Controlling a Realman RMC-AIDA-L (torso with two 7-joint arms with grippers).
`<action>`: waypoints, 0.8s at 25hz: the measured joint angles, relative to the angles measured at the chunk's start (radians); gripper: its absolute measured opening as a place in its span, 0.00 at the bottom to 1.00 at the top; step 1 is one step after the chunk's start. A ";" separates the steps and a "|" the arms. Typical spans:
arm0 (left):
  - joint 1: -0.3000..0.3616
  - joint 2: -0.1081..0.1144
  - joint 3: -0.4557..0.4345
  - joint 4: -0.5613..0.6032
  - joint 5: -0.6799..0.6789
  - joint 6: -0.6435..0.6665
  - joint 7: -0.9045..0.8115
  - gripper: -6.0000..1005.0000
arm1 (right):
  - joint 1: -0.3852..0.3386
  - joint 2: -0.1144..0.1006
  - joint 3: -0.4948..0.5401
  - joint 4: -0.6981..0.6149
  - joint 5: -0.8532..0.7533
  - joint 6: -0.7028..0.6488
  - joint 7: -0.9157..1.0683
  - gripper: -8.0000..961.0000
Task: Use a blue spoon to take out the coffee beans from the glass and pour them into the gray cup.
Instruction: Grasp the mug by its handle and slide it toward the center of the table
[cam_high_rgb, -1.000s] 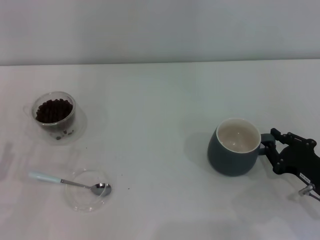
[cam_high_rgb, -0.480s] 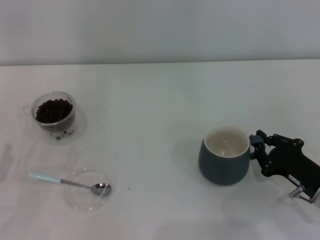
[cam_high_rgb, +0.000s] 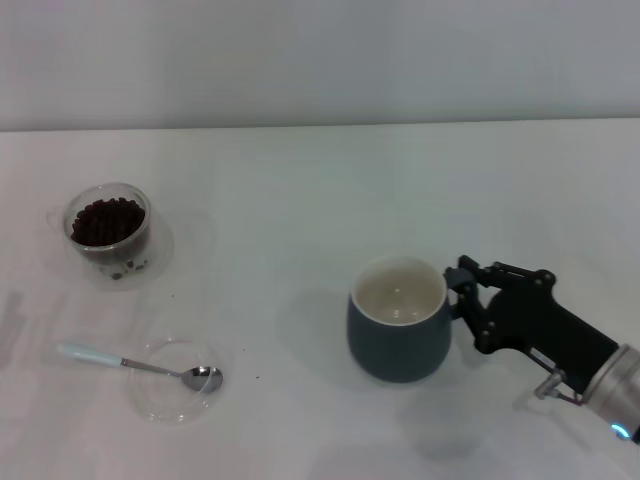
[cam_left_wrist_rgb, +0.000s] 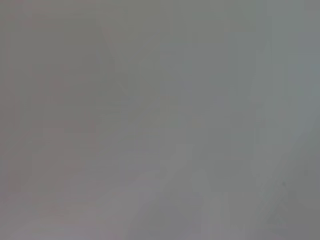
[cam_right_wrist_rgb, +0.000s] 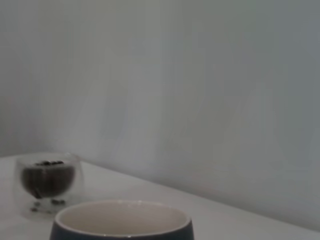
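Coffee beans (cam_high_rgb: 106, 222) all sit in the glass (cam_high_rgb: 108, 234), far left; the blue spoon (cam_high_rgb: 137, 364) lies untouched near left. The right gripper (cam_high_rgb: 463, 297) pinches the empty gray cup (cam_high_rgb: 397, 333) by its handle. No scooping has begun.

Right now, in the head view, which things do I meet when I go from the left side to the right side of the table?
the glass with the coffee beans → the gray cup → the right gripper at the cup's handle side.
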 joint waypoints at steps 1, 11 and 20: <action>0.001 0.000 0.000 -0.001 0.000 0.000 0.000 0.80 | 0.002 0.001 -0.008 -0.010 0.000 0.002 0.000 0.17; -0.001 -0.002 0.000 -0.007 0.000 0.004 0.021 0.80 | 0.018 0.010 -0.070 -0.078 0.007 0.044 -0.022 0.17; 0.005 -0.003 0.000 -0.011 0.000 0.004 0.021 0.80 | 0.023 0.011 -0.094 -0.130 0.012 0.106 -0.053 0.17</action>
